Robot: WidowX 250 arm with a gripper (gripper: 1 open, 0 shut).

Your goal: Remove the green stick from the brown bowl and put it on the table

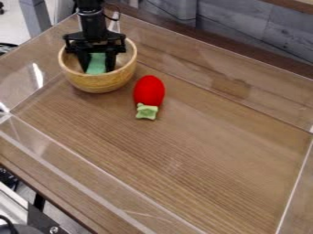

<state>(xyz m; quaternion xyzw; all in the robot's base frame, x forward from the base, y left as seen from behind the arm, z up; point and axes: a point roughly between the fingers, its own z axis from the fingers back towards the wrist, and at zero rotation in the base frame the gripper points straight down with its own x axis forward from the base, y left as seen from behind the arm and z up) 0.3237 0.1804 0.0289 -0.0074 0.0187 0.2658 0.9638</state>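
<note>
The bowl (98,75) sits near the table's (196,155) far left corner. The stick (95,65) is inside it, its green face showing between the two dark fingers of the gripper (97,64), which points straight down into the bowl. The fingers stand narrow, one on each side of the stick, and appear to pinch it, though contact itself is too small to confirm. The stick has not cleared the rim; it seems to lean on the bowl's inner wall.

Judging by its look, the stick is a rigid, light block with flat faces. It should not bend or crush, and flat sides give the fingers a firm seat. The best hold is across its narrow width near the middle, so it hangs level and does not swing against the thick rim on the way out.

Closer to the table's centre lies a red object (148,90), touching a small pale-green piece (146,111). Bare wood in front of them offers room for set-down.
</note>
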